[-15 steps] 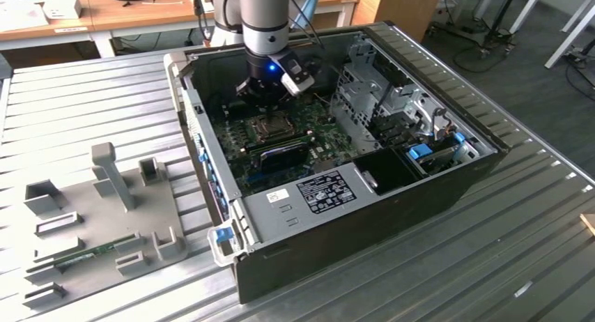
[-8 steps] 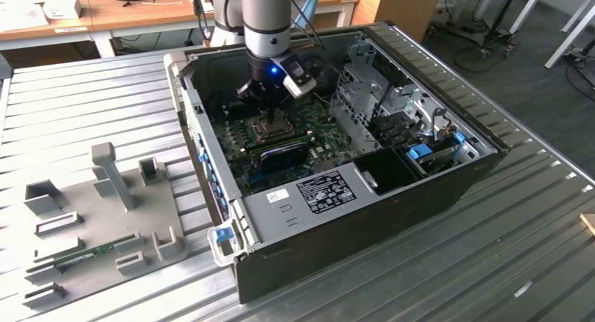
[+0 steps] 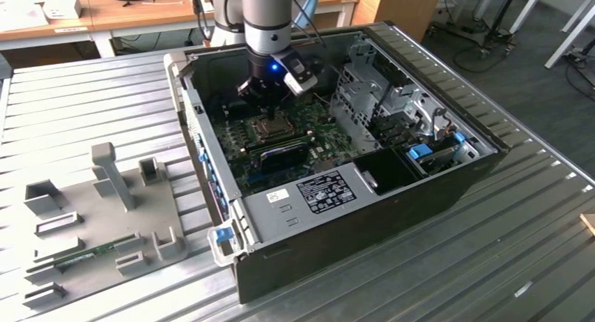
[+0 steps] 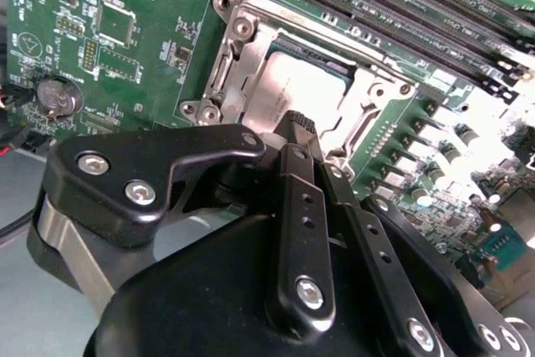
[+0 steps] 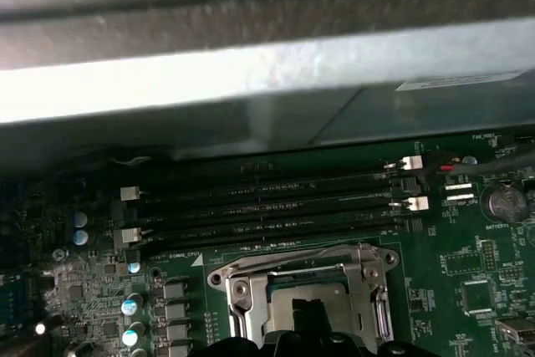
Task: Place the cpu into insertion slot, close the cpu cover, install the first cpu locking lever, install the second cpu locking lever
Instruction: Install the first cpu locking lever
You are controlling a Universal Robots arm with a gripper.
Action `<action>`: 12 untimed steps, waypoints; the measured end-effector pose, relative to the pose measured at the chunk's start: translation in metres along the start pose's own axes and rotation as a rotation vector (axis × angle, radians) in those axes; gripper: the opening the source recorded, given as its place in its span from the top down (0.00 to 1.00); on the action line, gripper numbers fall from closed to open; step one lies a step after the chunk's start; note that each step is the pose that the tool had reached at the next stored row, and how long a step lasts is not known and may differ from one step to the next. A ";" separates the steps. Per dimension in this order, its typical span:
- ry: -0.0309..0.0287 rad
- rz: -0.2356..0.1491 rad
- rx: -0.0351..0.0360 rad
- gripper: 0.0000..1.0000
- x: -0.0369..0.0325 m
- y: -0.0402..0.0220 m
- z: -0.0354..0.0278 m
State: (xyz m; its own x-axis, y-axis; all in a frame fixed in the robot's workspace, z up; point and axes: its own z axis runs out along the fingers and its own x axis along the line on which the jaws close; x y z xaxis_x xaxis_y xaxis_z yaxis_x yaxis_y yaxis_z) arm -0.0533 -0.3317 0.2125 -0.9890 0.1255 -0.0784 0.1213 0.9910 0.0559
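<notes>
The cpu [image 4: 311,81] lies flat in the insertion slot [image 3: 270,131] on the green board inside the open computer case. The silvery cpu cover [image 4: 251,49] is down around it, and the chip shows through its window. In the first wrist view the cpu [image 5: 311,293] sits inside the cover frame [image 5: 244,290], with a thin wire lever [image 5: 292,251] running along the frame's edge. My gripper [image 4: 298,123] is shut, its black fingertips pressed together over the chip. In the exterior view the gripper [image 3: 269,117] reaches straight down onto the socket.
Long black memory slots [image 5: 276,206] run beside the socket. A coin battery [image 4: 54,98] sits on the board. The case wall [image 5: 251,64] rises close behind. A metal drive cage [image 3: 391,102] fills the exterior view's right. A grey fixture plate [image 3: 102,217] lies outside the case.
</notes>
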 end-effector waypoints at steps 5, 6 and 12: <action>0.0043 0.000 0.0005 0.90 -0.0014 -0.0019 -0.0007; 0.0061 0.000 0.0008 0.90 -0.0021 -0.0025 -0.0007; 0.0145 0.001 0.0017 0.90 -0.0051 -0.0047 -0.0007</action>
State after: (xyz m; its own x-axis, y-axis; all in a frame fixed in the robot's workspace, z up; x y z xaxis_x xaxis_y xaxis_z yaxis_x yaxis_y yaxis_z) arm -0.0488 -0.3370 0.2133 -0.9900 0.1256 -0.0639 0.1222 0.9910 0.0542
